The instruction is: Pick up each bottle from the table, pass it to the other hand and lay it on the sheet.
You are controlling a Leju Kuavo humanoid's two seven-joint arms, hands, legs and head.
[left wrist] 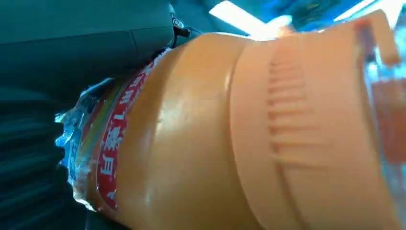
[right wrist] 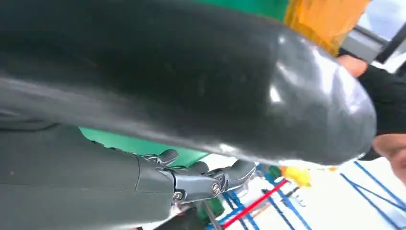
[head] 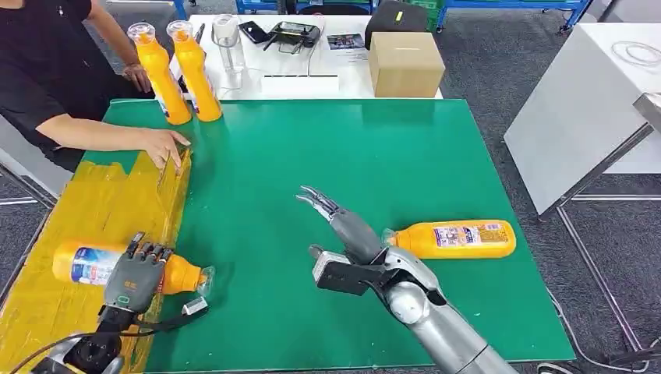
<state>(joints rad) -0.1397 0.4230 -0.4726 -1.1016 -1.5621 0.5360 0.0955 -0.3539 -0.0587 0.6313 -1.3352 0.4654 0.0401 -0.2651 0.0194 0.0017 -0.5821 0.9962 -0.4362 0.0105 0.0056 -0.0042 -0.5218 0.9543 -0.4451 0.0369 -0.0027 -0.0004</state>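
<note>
Nearest the camera, left hand point(head: 134, 274) grips one orange plastic bottle point(head: 87, 263) lying on the yellow sheet point(head: 117, 199). Right hand point(head: 343, 222) hovers with fingers spread, empty, beside a second lying bottle point(head: 456, 238) on the green mat point(head: 327, 156). Two more upright bottles point(head: 179, 72) stand far back.

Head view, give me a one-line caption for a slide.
Left hand grips an orange bottle over the yellow sheet; right hand hovers open beside another lying bottle.
</note>
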